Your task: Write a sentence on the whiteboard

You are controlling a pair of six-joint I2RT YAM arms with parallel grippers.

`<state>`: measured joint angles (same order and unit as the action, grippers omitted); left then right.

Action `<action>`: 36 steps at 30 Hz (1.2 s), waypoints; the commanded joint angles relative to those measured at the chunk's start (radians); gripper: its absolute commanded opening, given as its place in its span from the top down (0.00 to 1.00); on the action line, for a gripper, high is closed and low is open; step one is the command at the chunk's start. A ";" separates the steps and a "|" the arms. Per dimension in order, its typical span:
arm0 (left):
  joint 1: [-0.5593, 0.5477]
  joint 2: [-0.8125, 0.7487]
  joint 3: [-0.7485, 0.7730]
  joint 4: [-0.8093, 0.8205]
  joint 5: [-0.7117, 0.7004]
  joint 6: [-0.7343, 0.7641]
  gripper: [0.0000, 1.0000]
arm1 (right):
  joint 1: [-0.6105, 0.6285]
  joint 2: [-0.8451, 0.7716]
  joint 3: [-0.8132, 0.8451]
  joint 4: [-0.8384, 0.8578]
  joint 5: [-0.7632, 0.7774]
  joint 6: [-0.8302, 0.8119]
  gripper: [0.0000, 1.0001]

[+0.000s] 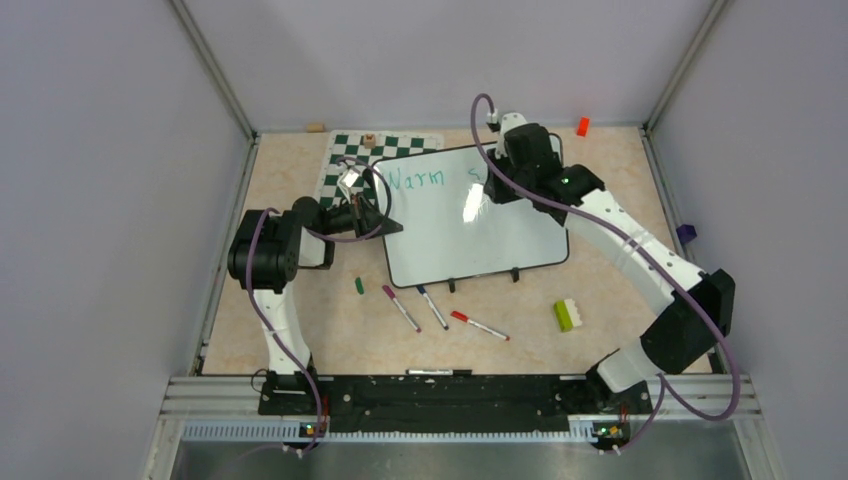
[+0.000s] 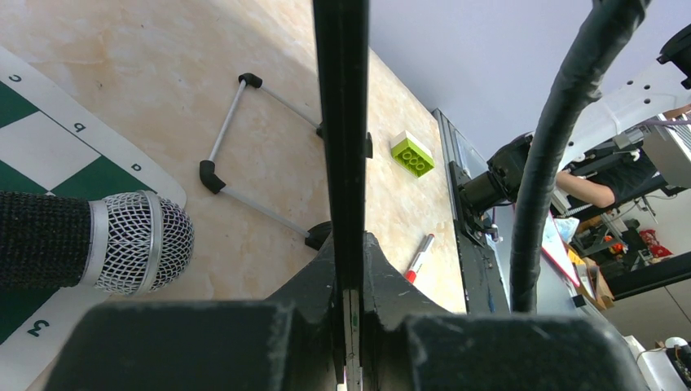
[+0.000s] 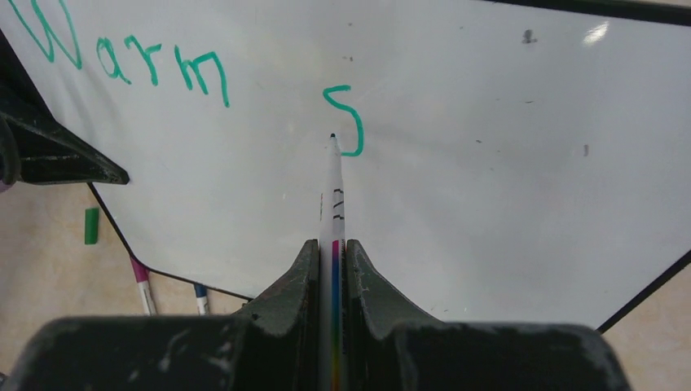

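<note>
Pinching a slim white marker pen (image 3: 332, 191) by its barrel, the right hand (image 3: 332, 244) is pressed tight on it, tip at the foot of the lone "S" after "Warm" in the teal-green handwritten sentence (image 1: 411, 180); light, stiff and smooth, the pen likely wants this mid-barrel hold. The left hand (image 2: 349, 269) clamps the thin black rim of the large glossy white whiteboard (image 1: 470, 235), which sits in the middle of the beige surface (image 1: 330, 335) and, being stiff and slick, probably slides unless steadied at its edge.
</note>
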<state>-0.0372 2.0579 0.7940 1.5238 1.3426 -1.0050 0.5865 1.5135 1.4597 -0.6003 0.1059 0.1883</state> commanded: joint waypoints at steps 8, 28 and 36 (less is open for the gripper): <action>0.031 -0.007 0.022 0.096 -0.042 0.025 1.00 | -0.071 -0.041 0.051 0.061 -0.014 0.011 1.00; 0.030 -0.004 0.023 0.095 -0.043 0.024 1.00 | -0.072 -0.013 -0.013 0.052 0.023 0.017 1.00; 0.030 -0.005 0.021 0.096 -0.042 0.025 1.00 | -0.071 -0.042 -0.063 0.067 0.010 0.023 1.00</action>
<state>-0.0360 2.0579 0.7944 1.5177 1.3376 -1.0203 0.5186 1.4952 1.4059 -0.5610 0.0948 0.2039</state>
